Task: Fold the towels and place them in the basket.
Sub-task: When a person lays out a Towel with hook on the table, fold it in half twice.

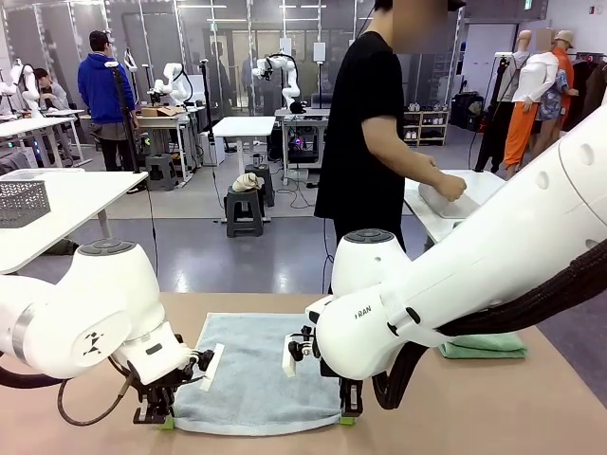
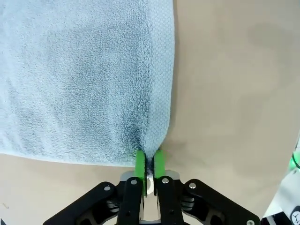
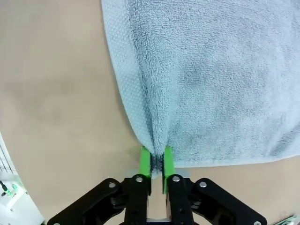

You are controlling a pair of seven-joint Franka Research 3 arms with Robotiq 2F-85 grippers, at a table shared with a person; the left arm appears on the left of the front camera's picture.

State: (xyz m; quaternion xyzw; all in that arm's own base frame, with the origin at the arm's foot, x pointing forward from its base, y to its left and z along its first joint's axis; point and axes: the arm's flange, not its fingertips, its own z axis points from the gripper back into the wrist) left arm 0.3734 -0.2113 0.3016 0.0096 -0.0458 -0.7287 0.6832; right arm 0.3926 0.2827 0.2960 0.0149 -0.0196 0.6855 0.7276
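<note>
left jaws and right jaws each pinch a near corner of the grey-blue towel point(image 1: 251, 370) on the bench point(image 1: 493, 408).

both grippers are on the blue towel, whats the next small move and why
Probably lift both corners slightly, together. The left gripper and right gripper each pinch a near corner of the towel, which lies flat and unfolded.

Bright, even overhead light; the towel point(image 2: 79, 79) looks crisp, shadows soft and faint.
</note>
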